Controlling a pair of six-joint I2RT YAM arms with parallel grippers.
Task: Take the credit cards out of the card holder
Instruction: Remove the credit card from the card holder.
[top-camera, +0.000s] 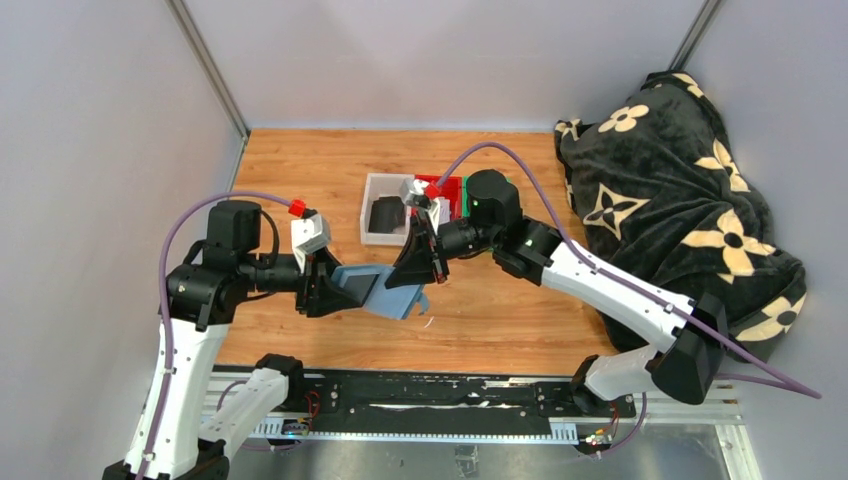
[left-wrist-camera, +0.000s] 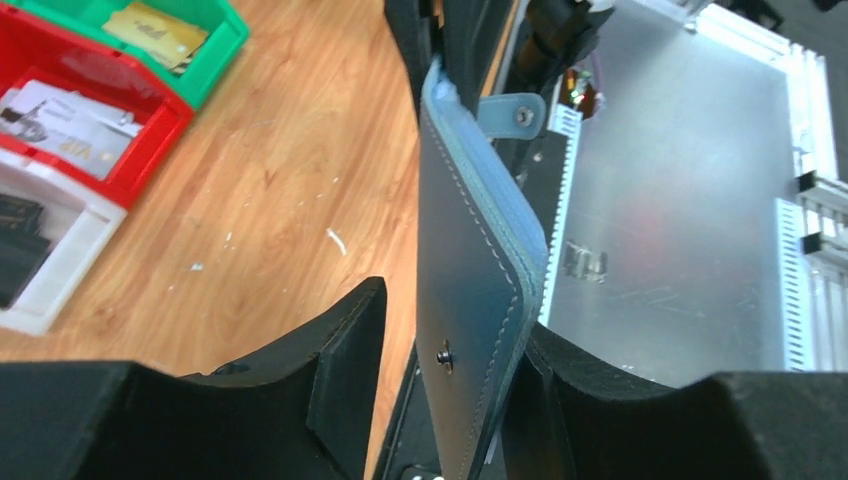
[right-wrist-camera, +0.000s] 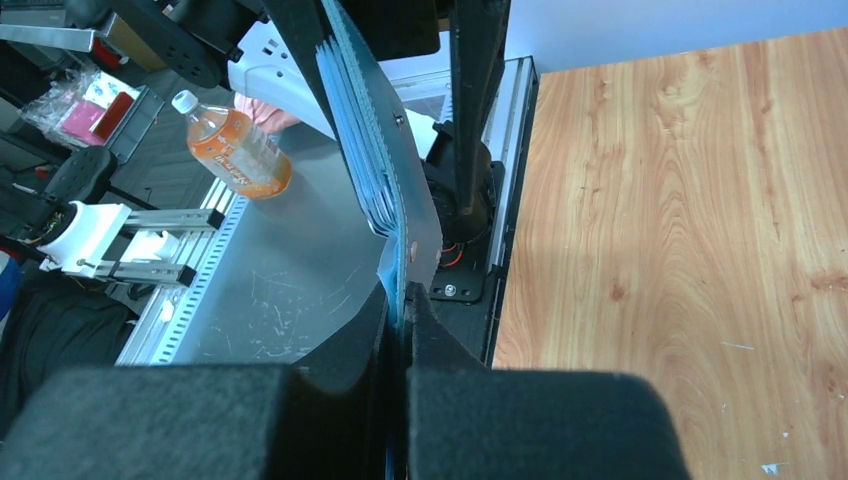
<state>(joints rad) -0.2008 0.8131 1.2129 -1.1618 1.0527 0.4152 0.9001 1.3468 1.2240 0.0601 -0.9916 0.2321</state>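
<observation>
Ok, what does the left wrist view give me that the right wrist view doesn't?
Only left wrist: the green bin, red bin and white bin on the table. Only right wrist: an orange drink bottle off the table. Both: the blue card holder seen edge-on, the left gripper open around it, the right gripper pinched shut on its edge, and the wooden table.
</observation>
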